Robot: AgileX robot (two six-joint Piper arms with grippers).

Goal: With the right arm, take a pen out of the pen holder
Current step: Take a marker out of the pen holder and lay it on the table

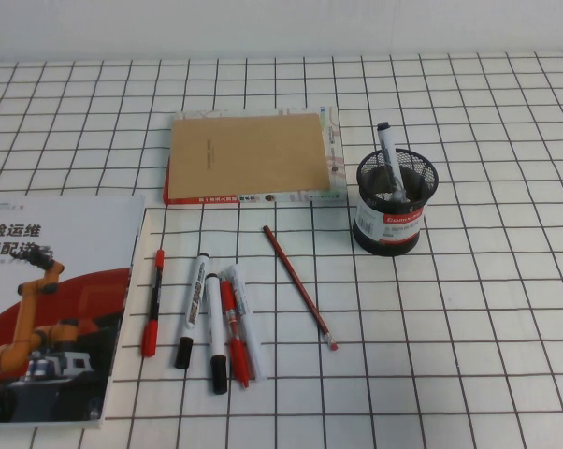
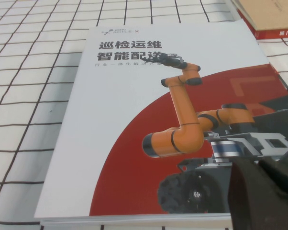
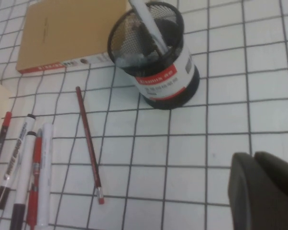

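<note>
The right gripper (image 3: 255,163), clenched on nothing, hangs over the gridded table (image 3: 220,120), well apart from the holder (image 1: 396,201). The holder stands right of centre in the high view, one pen (image 1: 388,154) leaning inside. A pencil (image 1: 298,285) lies at centre, and markers (image 1: 214,327) lie at lower left of centre. The left gripper (image 2: 259,167), closed and empty, hangs over a brochure (image 1: 48,309) at the lower left.

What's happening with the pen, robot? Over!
Right claw shut, above table near pen holder. Left claw above brochure. One pen stands in holder, untouched. Pencil lies beside, apart.
</note>
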